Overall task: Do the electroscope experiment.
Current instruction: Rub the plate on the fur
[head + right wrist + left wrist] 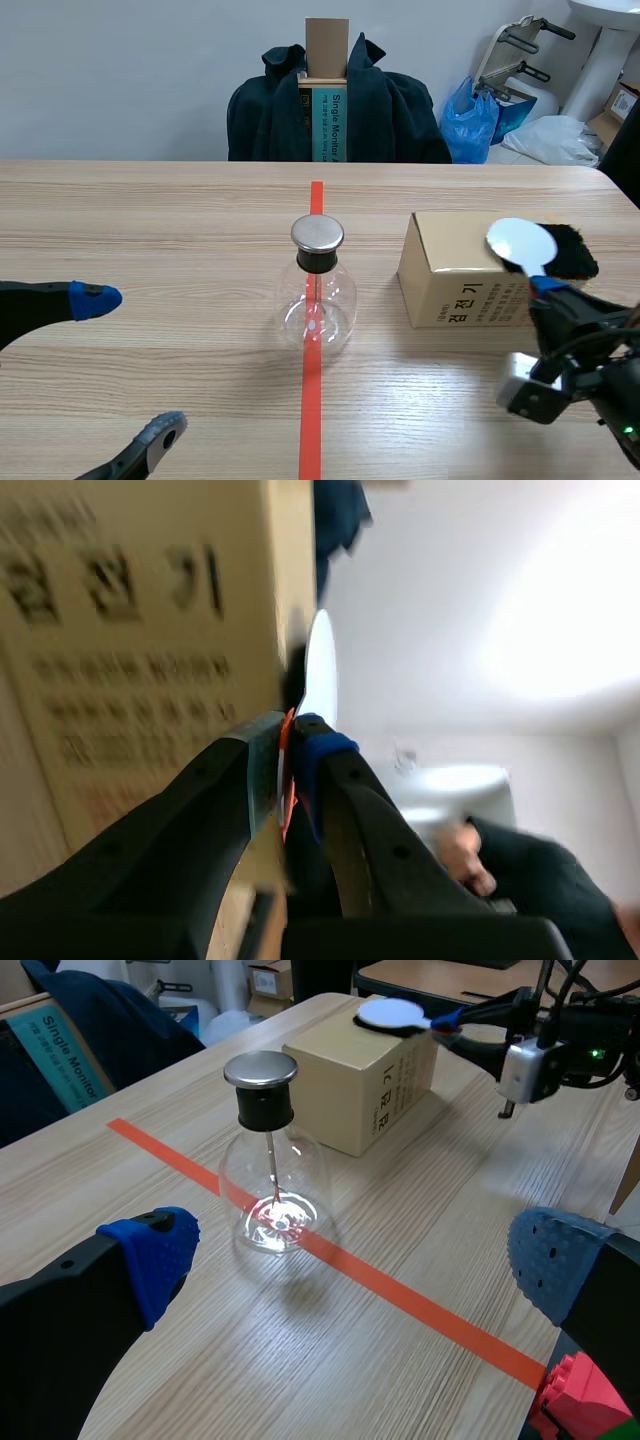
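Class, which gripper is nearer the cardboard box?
Right. The right gripper is at the box, holding a white disc over it; the left gripper is open, to the left of the flask.

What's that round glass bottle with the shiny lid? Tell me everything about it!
It is a clear, round-bellied glass flask standing upright on the orange-red tape line, beside a cardboard box but not touching it. A black stopper plugs its neck, topped by a flat silvery metal disc. A thin rod hangs down inside to something small and glinting near the bottom. Only the table touches it.
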{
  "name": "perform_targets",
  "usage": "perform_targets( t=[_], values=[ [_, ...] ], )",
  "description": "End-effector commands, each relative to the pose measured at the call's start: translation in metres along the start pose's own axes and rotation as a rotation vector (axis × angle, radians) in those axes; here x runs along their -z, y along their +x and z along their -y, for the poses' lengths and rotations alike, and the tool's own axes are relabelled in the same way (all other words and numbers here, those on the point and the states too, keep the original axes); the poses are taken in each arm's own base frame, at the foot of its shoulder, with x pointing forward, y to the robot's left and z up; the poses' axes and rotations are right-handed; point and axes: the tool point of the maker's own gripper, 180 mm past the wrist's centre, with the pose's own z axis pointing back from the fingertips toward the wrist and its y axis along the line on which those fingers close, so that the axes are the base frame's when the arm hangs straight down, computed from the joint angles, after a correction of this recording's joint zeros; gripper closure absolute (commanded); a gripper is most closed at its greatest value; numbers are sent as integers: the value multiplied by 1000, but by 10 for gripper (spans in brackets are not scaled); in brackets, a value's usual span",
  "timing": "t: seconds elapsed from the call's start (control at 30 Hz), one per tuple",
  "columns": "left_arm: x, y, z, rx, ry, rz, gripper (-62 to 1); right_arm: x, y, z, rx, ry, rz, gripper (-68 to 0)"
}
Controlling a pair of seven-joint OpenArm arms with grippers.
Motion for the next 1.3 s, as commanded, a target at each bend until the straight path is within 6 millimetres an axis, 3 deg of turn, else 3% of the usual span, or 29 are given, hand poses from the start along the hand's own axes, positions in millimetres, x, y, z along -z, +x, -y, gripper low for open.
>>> perform_targets(
  t=[0.0,0.1,0.13,0.3,0.4,0.47,0.63,0.8,0.97,1.13,1.27],
  values=[
    [2,6,1,-7,2,27,-623,1,-13,5,2,-23,-83,-8],
    [2,6,1,-7,2,27,-623,-7,-45,8,-21,-43,-258,-8],
    [2,6,1,-7,2,27,-623,-7,-47,9,-26,-40,-261,-8],
    [2,6,1,-7,2,27,-623,2,-11,7,-13,-42,-88,-8],
    [2,6,1,-7,2,27,-623,-4,-40,9,-18,-55,-257,-8],
    [2,6,1,-7,2,27,-623,-7,-47,9,-20,-48,-283,-8],
    [2,6,1,-7,2,27,-623,2,-6,3,5,-21,-59,-8],
    [2,6,1,-7,2,27,-623,-12,-48,3,-1,-33,-315,-8],
    [2,6,1,-7,2,27,-623,-1,-5,3,-23,-25,-62,-8],
    [2,6,1,-7,2,27,-623,-10,-32,2,-8,-28,-219,-8],
    [2,6,1,-7,2,27,-623,-7,-15,0,-16,-16,-122,-8]
  ],
)
